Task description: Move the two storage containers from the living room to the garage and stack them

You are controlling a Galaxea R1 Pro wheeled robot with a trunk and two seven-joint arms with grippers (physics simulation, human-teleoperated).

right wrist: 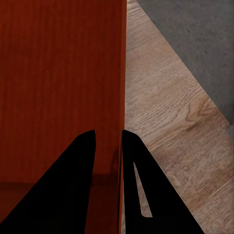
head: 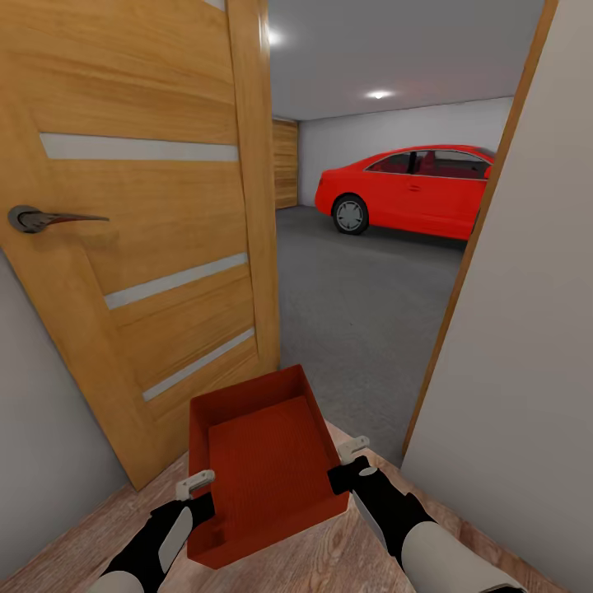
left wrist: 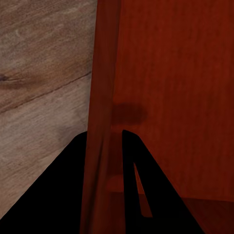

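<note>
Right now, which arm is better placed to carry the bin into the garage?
Neither alone: both. The left gripper is clamped on one side wall of the bin, the right gripper on the opposite wall, so it hangs between them, facing the open door.

Matt orange-red ribbed container (head: 263,469), grained varnished wood door (head: 140,231), rough grey concrete floor (head: 354,313), glossy red car (head: 412,189), wood-plank flooring (right wrist: 170,122).

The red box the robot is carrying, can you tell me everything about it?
The shallow rectangular orange-red open-top bin looks like plastic, with low walls and a finely ribbed bottom. It is empty and held over the light wood-plank floor at the garage doorway. The left end effector pinches one side wall and the right end effector the opposite one.
</note>
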